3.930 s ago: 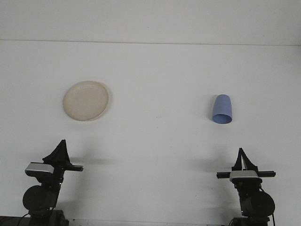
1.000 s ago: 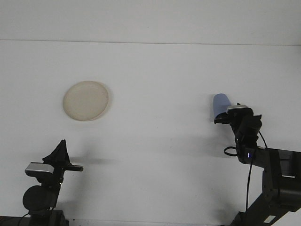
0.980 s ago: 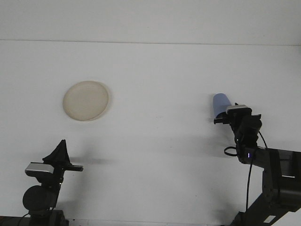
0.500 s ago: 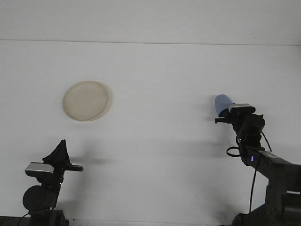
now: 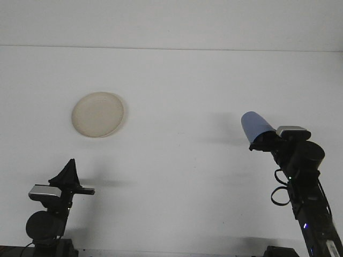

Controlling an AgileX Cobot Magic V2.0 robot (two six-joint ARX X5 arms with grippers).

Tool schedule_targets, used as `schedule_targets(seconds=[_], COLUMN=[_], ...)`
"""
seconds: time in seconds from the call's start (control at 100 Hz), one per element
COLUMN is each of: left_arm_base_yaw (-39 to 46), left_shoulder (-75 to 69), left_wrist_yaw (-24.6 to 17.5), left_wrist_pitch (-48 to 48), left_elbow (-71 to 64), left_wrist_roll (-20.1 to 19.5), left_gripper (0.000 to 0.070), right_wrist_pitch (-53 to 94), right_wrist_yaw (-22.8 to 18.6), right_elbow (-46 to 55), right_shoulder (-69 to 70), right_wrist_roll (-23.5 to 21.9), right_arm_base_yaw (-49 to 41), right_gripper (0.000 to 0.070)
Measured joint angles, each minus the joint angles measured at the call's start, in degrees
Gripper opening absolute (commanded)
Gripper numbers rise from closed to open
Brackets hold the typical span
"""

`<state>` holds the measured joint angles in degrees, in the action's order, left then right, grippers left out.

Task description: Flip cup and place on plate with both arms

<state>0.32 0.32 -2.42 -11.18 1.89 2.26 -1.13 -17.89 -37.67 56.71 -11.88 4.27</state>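
Pickup done, rest pending. R gripper [image 5: 261, 140] had the cup [image 5: 254, 125], jaws closed on its rim end, closed end tilted up-left, prob. clear of the table [image 5: 177, 85]. L gripper [image 5: 68, 172] sat parked; jaw state unclear. Flip, handover, placing on the plate [image 5: 98, 114] remained.

The plate [image 5: 98, 114] lies on the surface [image 5: 177, 85] at far left. The cup [image 5: 254, 125] sits in the right end effector [image 5: 261, 140], well apart; the left end effector [image 5: 68, 170] stands near-left.
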Motion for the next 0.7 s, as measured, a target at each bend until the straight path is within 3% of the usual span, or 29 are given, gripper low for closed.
schedule_targets(seconds=[0.23, 0.48, 0.58, 0.7], left_arm_base_yaw=[0.0, 0.0, 0.0, 0.0], left_shoulder=[0.0, 0.0, 0.0, 0.0], left_wrist_yaw=[-0.02, 0.0, 0.0, 0.0], left_wrist_pitch=[0.0, 0.0, 0.0, 0.0], left_elbow=[0.0, 0.0, 0.0, 0.0], left_wrist_roll=[0.02, 0.22, 0.22, 0.22], left_gripper=[0.0013, 0.0013, 0.0013, 0.0013], right_wrist_pitch=[27.06, 51.41, 58.18, 64.39], right_wrist_yaw=[-3.39, -4.15, -1.68, 4.33], right_elbow=[-9.88, -26.47, -32.59, -38.47], right_shoulder=[-4.04, 3.39, 8.63, 15.5], right_wrist_roll=[-1.6, 3.17, 4.98, 6.99], right_arm_base_yaw=[-5.11, -16.61, -22.93, -31.26], right_gripper=[0.0005, 0.0004, 0.0004, 0.0004])
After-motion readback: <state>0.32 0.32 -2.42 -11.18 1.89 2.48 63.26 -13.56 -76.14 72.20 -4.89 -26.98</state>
